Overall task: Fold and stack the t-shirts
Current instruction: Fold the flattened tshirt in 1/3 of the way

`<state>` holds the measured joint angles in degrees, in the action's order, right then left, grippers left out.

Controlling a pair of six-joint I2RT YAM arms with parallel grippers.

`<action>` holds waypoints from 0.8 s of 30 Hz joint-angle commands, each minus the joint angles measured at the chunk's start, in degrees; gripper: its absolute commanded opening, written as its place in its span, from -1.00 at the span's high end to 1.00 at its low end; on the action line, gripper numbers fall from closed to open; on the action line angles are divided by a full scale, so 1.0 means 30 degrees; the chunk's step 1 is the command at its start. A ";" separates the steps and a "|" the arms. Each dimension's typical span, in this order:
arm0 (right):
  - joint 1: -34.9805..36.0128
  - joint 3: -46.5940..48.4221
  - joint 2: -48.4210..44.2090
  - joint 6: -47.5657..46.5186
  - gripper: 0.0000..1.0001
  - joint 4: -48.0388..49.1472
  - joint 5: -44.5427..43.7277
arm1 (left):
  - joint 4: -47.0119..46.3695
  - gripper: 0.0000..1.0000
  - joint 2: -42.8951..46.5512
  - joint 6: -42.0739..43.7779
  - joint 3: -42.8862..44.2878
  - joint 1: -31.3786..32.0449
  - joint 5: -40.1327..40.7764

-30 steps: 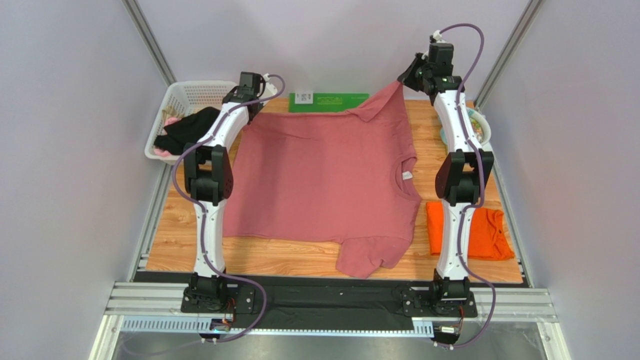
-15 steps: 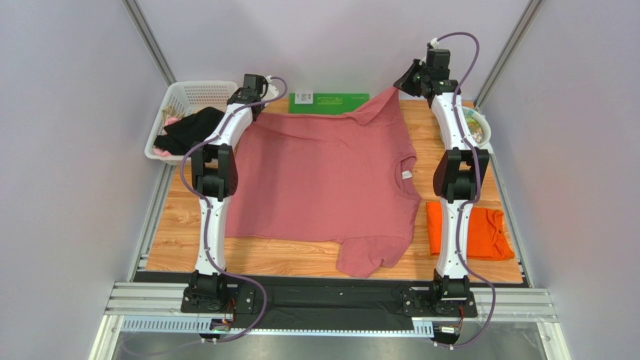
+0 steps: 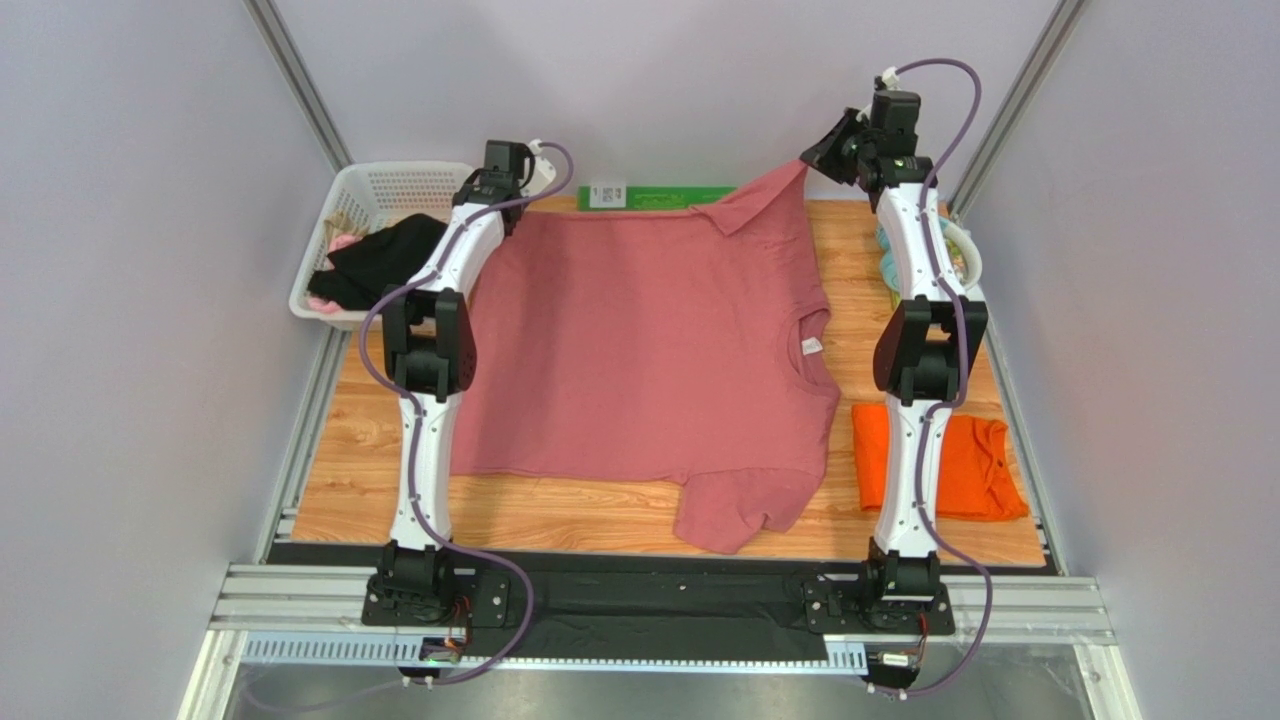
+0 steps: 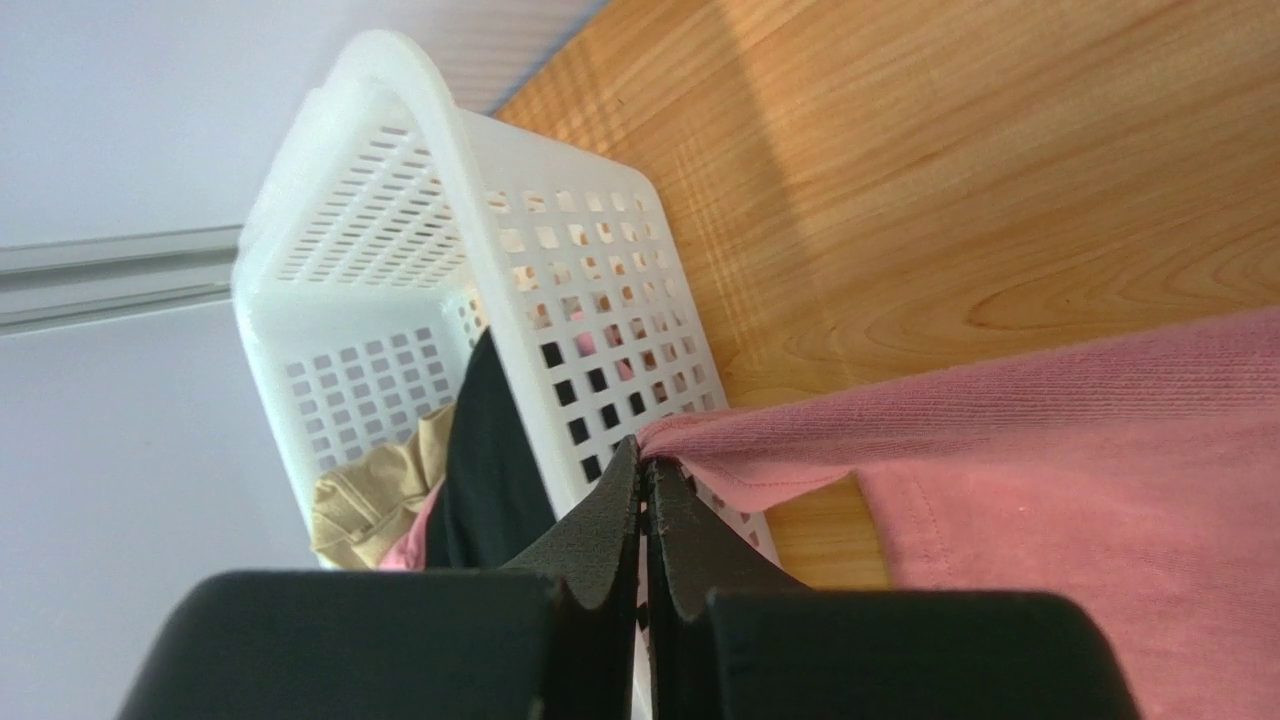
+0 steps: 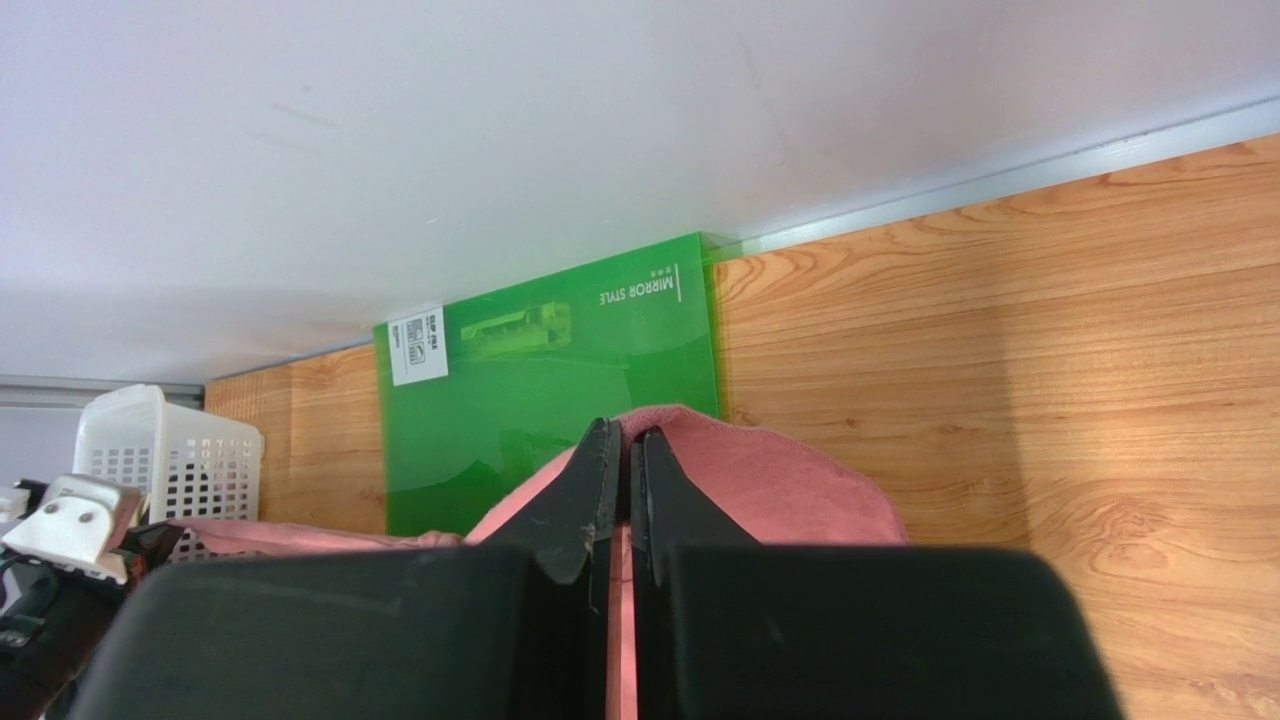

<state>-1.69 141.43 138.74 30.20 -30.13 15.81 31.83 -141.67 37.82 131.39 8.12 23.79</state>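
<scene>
As both arms draw back, beside the white perforated plastic basket (image 3: 376, 195) the left gripper (image 4: 643, 468) stays clamped on the hem corner of the large rose-pink cloth t-shirt (image 3: 646, 360). The shirt is now stretched flatter across the table, covering most of the flat green rectangular mat (image 3: 676, 194). The right gripper (image 5: 624, 444) pinches the raised sleeve. The folded bright orange t-shirt (image 3: 939, 465) waits far right. Spreading looks nearly done, and folding comes next.

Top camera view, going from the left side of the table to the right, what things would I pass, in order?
white basket → dusty pink t-shirt → orange t-shirt. The green mat and the bowl overlap these sideways, so I left them out.
</scene>
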 commanded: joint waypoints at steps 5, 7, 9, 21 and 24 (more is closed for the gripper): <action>-0.0138 0.0055 -0.1158 0.0130 1.00 0.0815 0.0119 | -0.0767 1.00 0.1313 0.0254 -0.1054 -0.0275 0.0566; -0.0167 0.0055 -0.1274 0.0130 1.00 0.0757 0.0119 | -0.0884 1.00 0.1314 0.0370 -0.0996 -0.0275 0.0565; -0.0197 -0.0061 -0.1391 0.0159 1.00 0.0611 0.0178 | -0.0827 1.00 0.1342 0.0342 -0.0762 -0.0275 0.0682; -0.0051 -0.3195 -0.3881 -0.0484 1.00 -0.1352 0.0178 | -0.1002 1.00 0.4768 -0.0216 -0.4711 -0.0275 0.0477; -0.0051 -0.3663 -0.4729 -0.0690 1.00 -0.1880 0.0120 | -0.0973 1.00 0.5237 -0.0420 -0.5503 -0.0275 0.0448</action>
<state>-1.65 131.37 132.00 29.78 -34.94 16.53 30.37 -131.48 37.52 117.34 8.14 24.10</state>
